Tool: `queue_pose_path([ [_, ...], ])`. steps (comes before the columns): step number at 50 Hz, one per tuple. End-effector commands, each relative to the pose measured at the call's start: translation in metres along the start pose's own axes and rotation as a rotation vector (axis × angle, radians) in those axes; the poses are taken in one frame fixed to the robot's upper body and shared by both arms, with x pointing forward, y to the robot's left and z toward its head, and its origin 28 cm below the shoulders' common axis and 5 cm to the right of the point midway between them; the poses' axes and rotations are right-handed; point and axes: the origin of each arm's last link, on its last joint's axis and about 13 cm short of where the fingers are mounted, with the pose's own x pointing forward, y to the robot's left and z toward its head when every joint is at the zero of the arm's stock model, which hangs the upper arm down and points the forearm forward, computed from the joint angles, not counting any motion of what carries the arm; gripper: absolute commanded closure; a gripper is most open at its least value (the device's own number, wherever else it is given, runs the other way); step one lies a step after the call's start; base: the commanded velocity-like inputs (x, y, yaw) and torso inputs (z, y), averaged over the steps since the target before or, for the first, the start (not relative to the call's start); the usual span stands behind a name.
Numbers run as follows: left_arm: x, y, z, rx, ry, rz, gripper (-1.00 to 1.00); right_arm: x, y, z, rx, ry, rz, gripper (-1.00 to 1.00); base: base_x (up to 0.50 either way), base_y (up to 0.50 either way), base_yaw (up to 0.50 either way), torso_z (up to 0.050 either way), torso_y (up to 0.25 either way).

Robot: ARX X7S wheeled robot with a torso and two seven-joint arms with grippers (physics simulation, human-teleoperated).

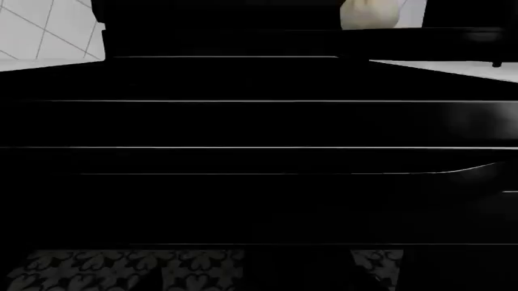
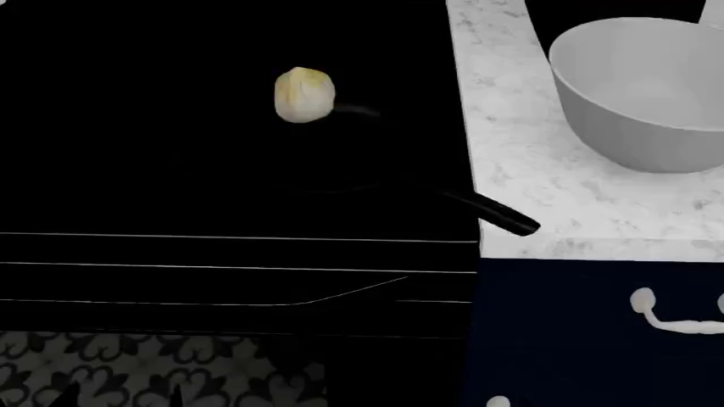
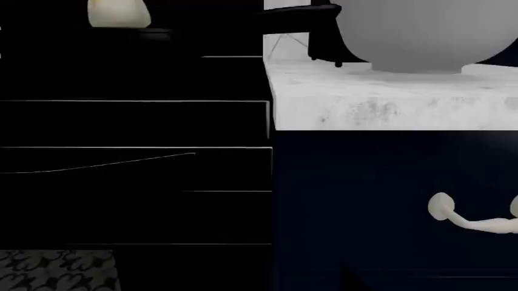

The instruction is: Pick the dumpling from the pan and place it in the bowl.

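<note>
Of the grippers, only dark fingertips just show at the bottom edge of the wrist views, no arm links, so whether either one is spread or closed cannot be told. Both wrist cameras look level at the front of the black stove from low down.

Head view: dumpling (image 2: 303, 94) sits in the pan (image 2: 339, 182), pale cream-yellow with a browned patch, lying at about 11 o'clock from frame centre. Pan body is almost lost against the black stovetop (image 2: 169, 153); only a faint rim glint beside the dumpling and the straight black pan handle (image 2: 492, 212) give it away. Handle runs toward 4 o'clock from the dumpling, its end lying over the edge of the white marbled counter (image 2: 509, 136).

Bowl (image 2: 645, 93) stands upright on that counter at 2 o'clock from frame centre, matte light grey, nothing visible inside it, well apart from the dumpling, partly cut by the frame edge.

Below the counter: dark navy cabinet front (image 2: 565, 331) with a white drawer pull (image 2: 679, 318). Patterned floor tile (image 2: 158, 369) shows below the stove front.

Left wrist view: dumpling (image 1: 370, 13) visible above the stove's front edge. Right wrist view: dumpling (image 3: 118, 13), bowl (image 3: 429, 36) and counter edge (image 3: 389, 103) all visible.
</note>
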Motion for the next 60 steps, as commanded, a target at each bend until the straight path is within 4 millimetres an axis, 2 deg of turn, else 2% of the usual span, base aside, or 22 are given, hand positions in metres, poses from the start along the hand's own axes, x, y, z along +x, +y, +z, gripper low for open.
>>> queue_pose_path([
  [1,0.000,0.002,0.000,0.000,0.000,0.011,-1.00,0.000,-0.002,0.000,0.000,0.000,0.000,-1.00,0.00,0.00,0.00,0.000,0.000],
  [7,0.003,-0.002,-0.002,-0.004,0.031,-0.015,-1.00,0.001,-0.002,-0.004,-0.078,-0.007,-0.046,-1.00,0.00,0.00,0.00,0.000,0.000],
  [17,0.005,-0.001,-0.004,0.005,0.033,-0.013,-1.00,0.005,-0.001,-0.005,-0.083,0.020,-0.024,-1.00,0.00,0.00,0.00,0.000,0.000],
  [25,0.004,0.001,0.004,0.018,0.003,-0.011,-1.00,0.004,-0.006,0.004,-0.116,-0.001,-0.055,-1.00,0.00,0.00,0.00,0.000,0.000],
  [29,0.005,0.005,0.021,0.042,-0.047,0.001,-1.00,0.004,-0.008,0.023,-0.137,-0.047,-0.061,-1.00,0.00,0.00,0.00,0.000,0.000],
  [30,0.006,0.006,0.033,0.055,-0.075,0.004,-1.00,0.005,-0.010,0.032,-0.145,-0.073,-0.063,-1.00,0.00,0.00,0.00,0.000,0.000],
  [31,0.008,0.007,0.042,0.070,-0.104,0.004,-1.00,0.005,-0.011,0.042,-0.150,-0.102,-0.061,-1.00,0.00,0.00,0.00,0.000,0.000],
  [32,0.009,0.011,0.049,0.090,-0.166,0.000,-1.00,0.004,-0.015,0.071,-0.202,-0.177,-0.070,-1.00,0.00,0.00,0.00,0.000,0.000],
  [33,0.009,0.012,0.056,0.096,-0.187,0.003,-1.00,0.002,-0.016,0.087,-0.210,-0.225,-0.076,-1.00,0.00,0.00,0.00,0.000,0.000],
  [35,0.009,0.013,0.067,0.110,-0.212,-0.006,-1.00,0.000,-0.018,0.102,-0.216,-0.261,-0.079,-1.00,0.00,0.00,0.00,0.000,0.000],
  [36,0.015,0.025,0.106,0.111,-0.285,-0.016,-1.00,0.008,-0.016,0.151,-0.137,-0.392,0.066,-1.00,0.00,0.00,0.00,0.000,0.000],
  [37,0.004,0.020,0.125,0.115,-0.287,-0.029,-1.00,0.001,-0.013,0.188,-0.139,-0.501,0.069,-1.00,0.00,0.00,0.00,0.000,0.000],
  [38,-0.005,0.016,0.142,0.109,-0.386,-0.046,-1.00,-0.004,-0.012,0.184,-0.138,-0.399,0.066,-1.00,0.00,0.00,0.00,0.000,0.000],
  [54,-0.005,0.016,0.145,0.143,-0.396,-0.042,-1.00,0.002,-0.013,0.187,-0.152,-0.398,0.075,-1.00,0.00,0.00,0.00,0.000,0.000],
  [60,-0.008,0.016,0.154,0.162,-0.417,-0.042,-1.00,0.001,-0.013,0.193,-0.153,-0.405,0.077,-1.00,0.00,0.00,0.00,0.000,0.000],
])
